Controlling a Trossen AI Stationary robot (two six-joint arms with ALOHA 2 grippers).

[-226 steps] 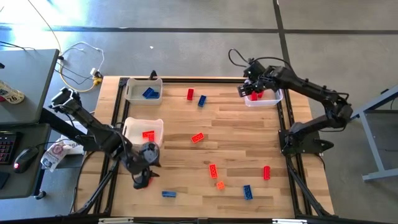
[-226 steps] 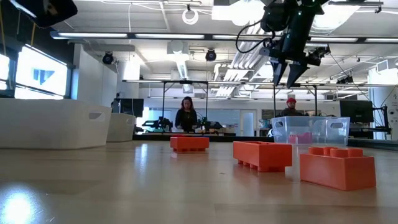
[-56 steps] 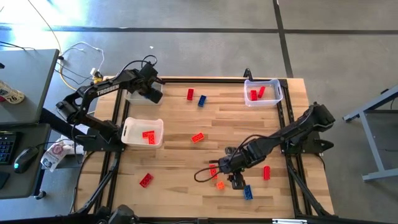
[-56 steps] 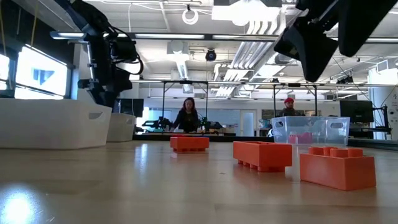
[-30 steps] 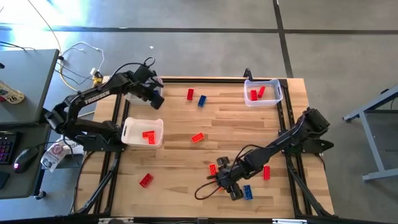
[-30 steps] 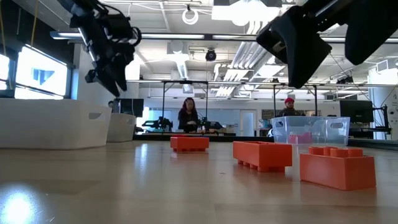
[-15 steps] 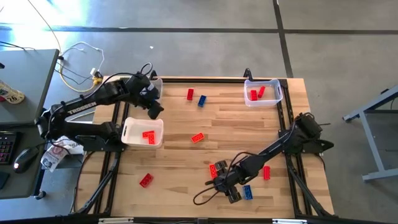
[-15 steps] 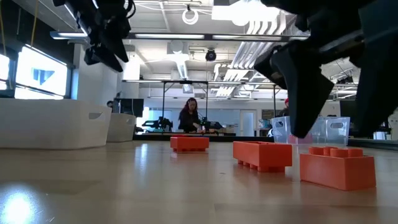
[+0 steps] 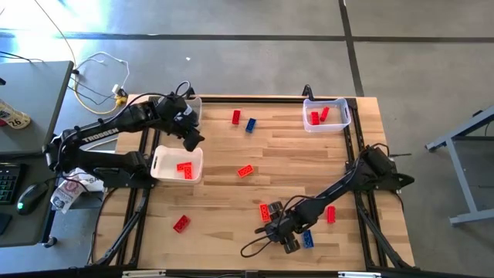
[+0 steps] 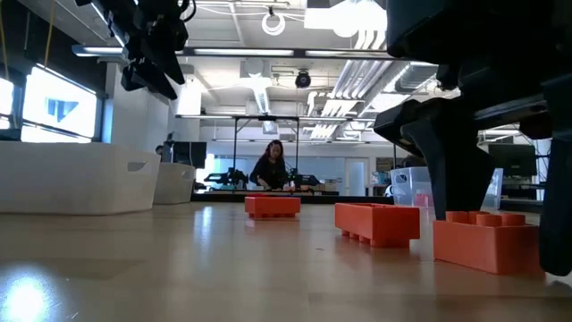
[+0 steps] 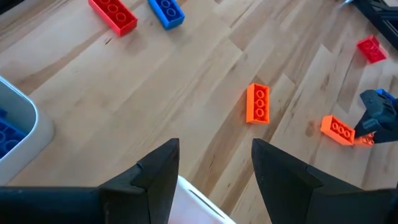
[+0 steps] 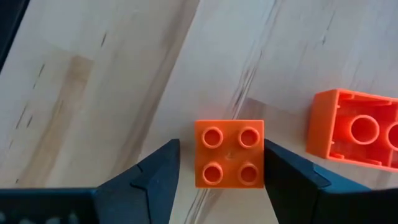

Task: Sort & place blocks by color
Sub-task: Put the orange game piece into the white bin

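Wooden table [image 9: 309,154], near edge: right gripper [image 12: 217,171] spread open, fingers straddling small orange block [image 12: 229,154] just beside a longer orange block [image 12: 360,134]; left gripper [image 11: 214,165] open, empty, above white bin [image 9: 164,161]; risk: off-centre closing nudges the neighbour.

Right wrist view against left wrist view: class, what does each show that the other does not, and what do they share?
Only the right wrist view shows the right gripper open around a square orange block, with its four studs countable. Only the left wrist view shows the open left gripper, a red block, a blue block, a long orange block and a bin holding blue blocks. Both show a second orange block and the wooden table.
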